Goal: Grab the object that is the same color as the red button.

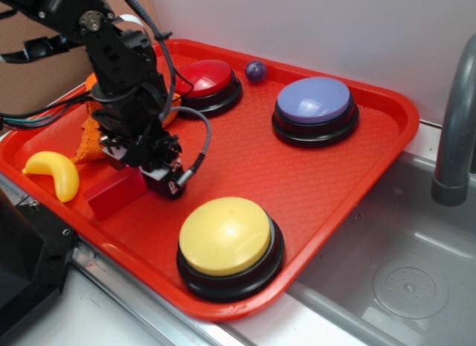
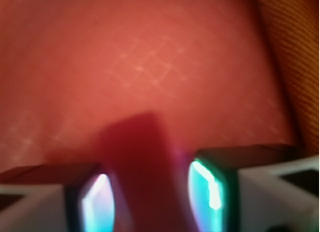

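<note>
Gripper is low over the tray, jaws apart, straddling the red block. In the wrist view the block runs up between the two lit pads; a thin gap shows on the left side, the right side looks closer. Can't confirm contact on either pad, too blurred.

From the exterior view the block lies on the red tray at the front-left, one end under the gripper, the rest sticking out to the left.

For the step in hand: close squarely on the block's long faces, keep the wrist level, and squeeze before lifting. The block looks slightly skewed to the pads, so expect it to twist as the jaws close; a slow close should let it self-align.

Around it: orange knitted cloth just behind the gripper, near enough to snag on a finger when lifting. Yellow banana is left of the block, apart from it. The red button sits behind the arm, the yellow button in front, the blue button and a small purple ball well clear. Nothing lies on the block itself.
</note>
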You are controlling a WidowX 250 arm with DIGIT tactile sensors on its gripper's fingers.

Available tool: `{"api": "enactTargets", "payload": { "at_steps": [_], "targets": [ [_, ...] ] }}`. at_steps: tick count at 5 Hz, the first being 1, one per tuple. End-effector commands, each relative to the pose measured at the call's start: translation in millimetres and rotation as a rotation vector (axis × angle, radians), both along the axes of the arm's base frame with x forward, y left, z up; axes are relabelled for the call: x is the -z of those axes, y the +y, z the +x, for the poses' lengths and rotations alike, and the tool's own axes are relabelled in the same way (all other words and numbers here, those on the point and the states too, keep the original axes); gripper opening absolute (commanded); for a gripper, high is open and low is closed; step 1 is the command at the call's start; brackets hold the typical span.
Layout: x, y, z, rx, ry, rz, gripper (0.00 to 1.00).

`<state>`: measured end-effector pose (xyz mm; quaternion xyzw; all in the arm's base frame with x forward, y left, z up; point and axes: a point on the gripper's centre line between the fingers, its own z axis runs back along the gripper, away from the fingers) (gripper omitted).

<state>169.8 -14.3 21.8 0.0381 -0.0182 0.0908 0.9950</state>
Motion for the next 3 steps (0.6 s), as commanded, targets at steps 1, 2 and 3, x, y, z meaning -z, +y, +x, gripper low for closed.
{"api": "enactTargets", "payload": {
  "at_steps": [1, 2, 3],
  "targets": [
    [-36, 7, 22, 0.02, -0.027, -0.029, 0.0],
    [-70, 4, 30, 0.041, -0.033, -0.031, 0.0],
    [-115, -1, 37, 0.063, -0.078, -0.04, 0.0]
  ]
}}
